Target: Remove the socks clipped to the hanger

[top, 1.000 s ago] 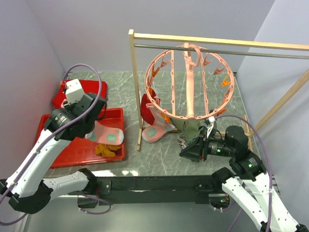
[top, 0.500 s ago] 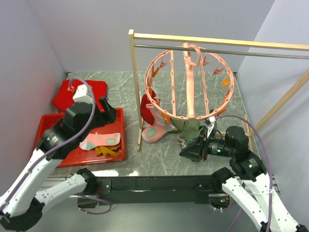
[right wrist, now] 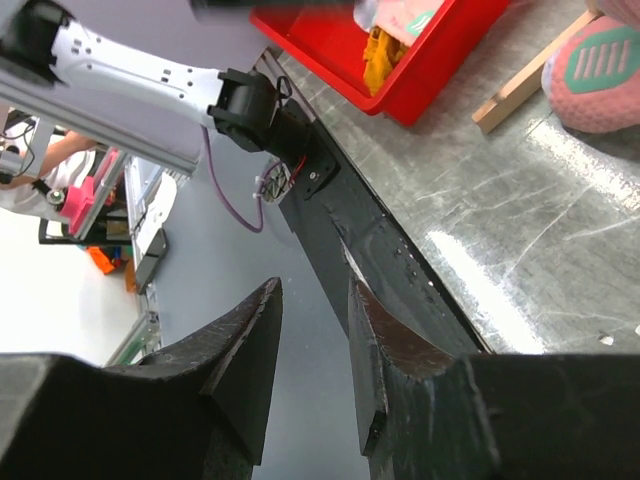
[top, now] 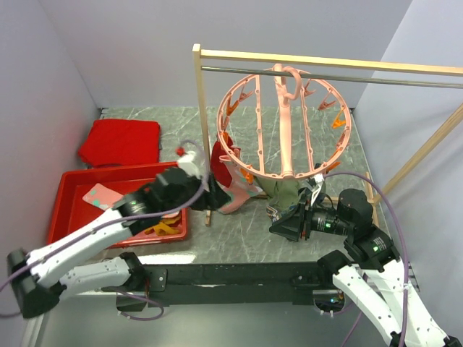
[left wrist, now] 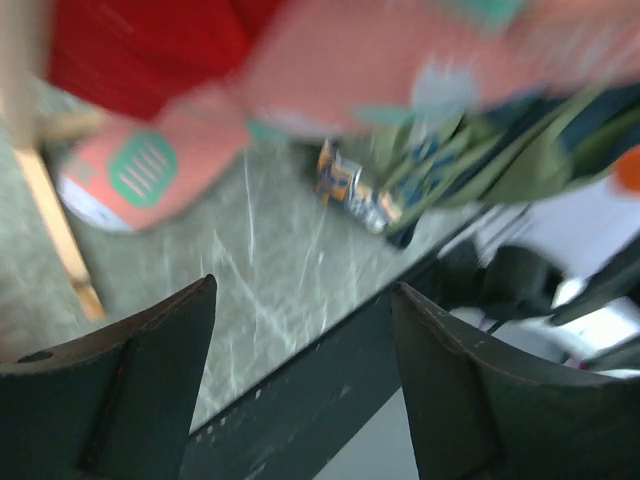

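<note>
Top view looks down; both close wrist views share the pink sock (left wrist: 140, 175)

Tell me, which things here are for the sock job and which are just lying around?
For the job:
hanger
hanging pink sock, red sock and olive sock
loose pink sock and mustard sock in the red tray
left end effector, open, near the hanging socks

Just lying about:
flat red slab
wooden rack, which only holds the hanger up
</note>
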Robot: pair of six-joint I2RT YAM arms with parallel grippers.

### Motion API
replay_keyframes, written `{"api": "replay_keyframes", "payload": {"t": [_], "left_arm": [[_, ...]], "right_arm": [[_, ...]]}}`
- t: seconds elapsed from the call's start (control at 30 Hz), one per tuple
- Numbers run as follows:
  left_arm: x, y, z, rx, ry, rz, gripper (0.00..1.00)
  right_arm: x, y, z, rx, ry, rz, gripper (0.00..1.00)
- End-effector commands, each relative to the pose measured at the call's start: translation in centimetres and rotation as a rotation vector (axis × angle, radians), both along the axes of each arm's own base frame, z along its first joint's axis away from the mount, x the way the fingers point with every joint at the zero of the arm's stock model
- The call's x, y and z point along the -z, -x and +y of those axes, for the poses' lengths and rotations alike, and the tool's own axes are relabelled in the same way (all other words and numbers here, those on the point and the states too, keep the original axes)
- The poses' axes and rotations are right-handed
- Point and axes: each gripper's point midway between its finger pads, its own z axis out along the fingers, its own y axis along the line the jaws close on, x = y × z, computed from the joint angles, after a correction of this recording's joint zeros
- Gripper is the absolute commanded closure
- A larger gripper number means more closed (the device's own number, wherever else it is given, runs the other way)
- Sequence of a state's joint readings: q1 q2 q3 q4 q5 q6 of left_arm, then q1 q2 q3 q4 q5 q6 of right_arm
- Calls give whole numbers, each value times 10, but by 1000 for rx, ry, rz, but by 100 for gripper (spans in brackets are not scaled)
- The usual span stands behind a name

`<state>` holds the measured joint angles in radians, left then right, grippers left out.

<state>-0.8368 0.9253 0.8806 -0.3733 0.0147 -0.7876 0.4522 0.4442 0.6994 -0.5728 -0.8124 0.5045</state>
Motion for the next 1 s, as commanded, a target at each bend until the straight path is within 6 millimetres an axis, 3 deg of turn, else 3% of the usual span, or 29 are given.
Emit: {"api": "replay_keyframes", "payload": {"t": [0.0,0.1,0.2,0.3,0.47,0.5,0.67,0.7,0.83,0.97], "left_arm": [[33,1,-25,-21,-162,41,23],[75,2,-31,-64,-304,122,22],[102,-2,-27,-128,-384,153,25],[116,-5,-28,-133,-389,144,26],[129,-8,-37,-146,-323,159,23],[137,-5,-33,-149,-328,173,27],[135,-2,-20,-216,-232,167,38],[125,-2,-18,-228,-194,151,40],[121,-4,-7,-305,-129,160,45],[135,-10,-1,-378,-138,240,54]], "right_arm": [[-10,0,0,7,-20,-44,60],[-10,0,0,8,-22,-40,60],[-12,1,-1,8,-24,-45,60],[-11,3,-2,6,-18,-44,60],[-10,5,-4,11,-8,-46,60],[-11,5,-4,13,-10,-50,60],[-11,7,-6,17,-6,-55,60],[-11,7,-7,19,-5,-54,60],[-10,7,-6,14,-9,-53,60],[-11,6,-5,8,-12,-55,60]]}}
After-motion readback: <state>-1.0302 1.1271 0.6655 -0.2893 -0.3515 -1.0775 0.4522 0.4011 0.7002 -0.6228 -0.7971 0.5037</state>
